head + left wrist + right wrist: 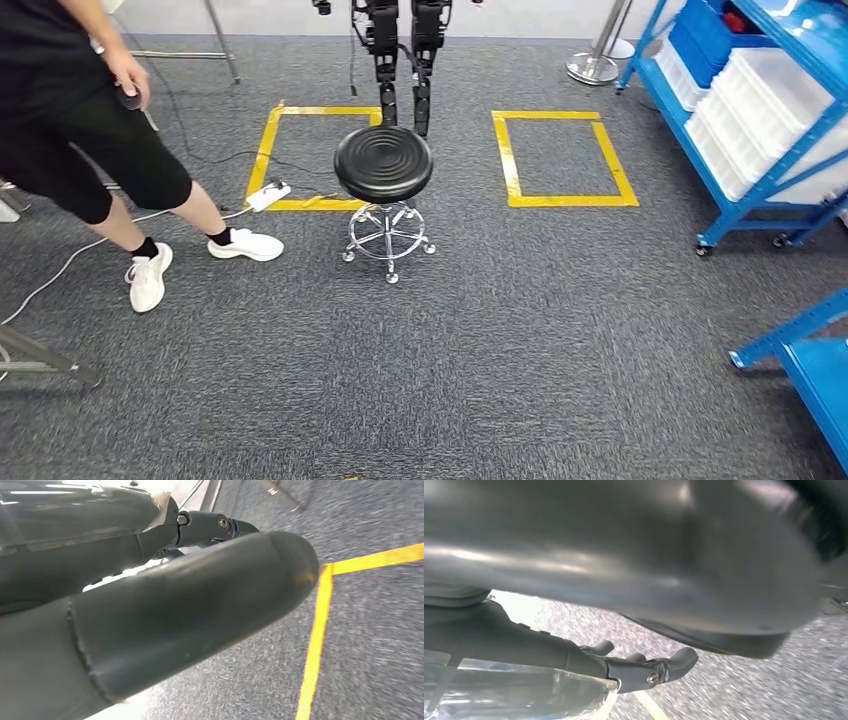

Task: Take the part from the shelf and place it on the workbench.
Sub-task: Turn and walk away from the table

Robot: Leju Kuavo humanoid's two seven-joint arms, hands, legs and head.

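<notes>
Your right hand (644,667) hangs nearer the blue shelf (760,130) off to its right; both it and left hand (200,527) carry nothing, fingers loosely apart.

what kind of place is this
Probably a robot test lab or workshop: grey carpet marked with yellow tape squares, blue shelving stacked with white bins, and a black stool standing in the open floor.

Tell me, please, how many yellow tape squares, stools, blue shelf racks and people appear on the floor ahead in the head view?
Yellow tape squares: 2
Black stool: 1
Blue shelf racks: 2
Person: 1
Total: 6
</notes>
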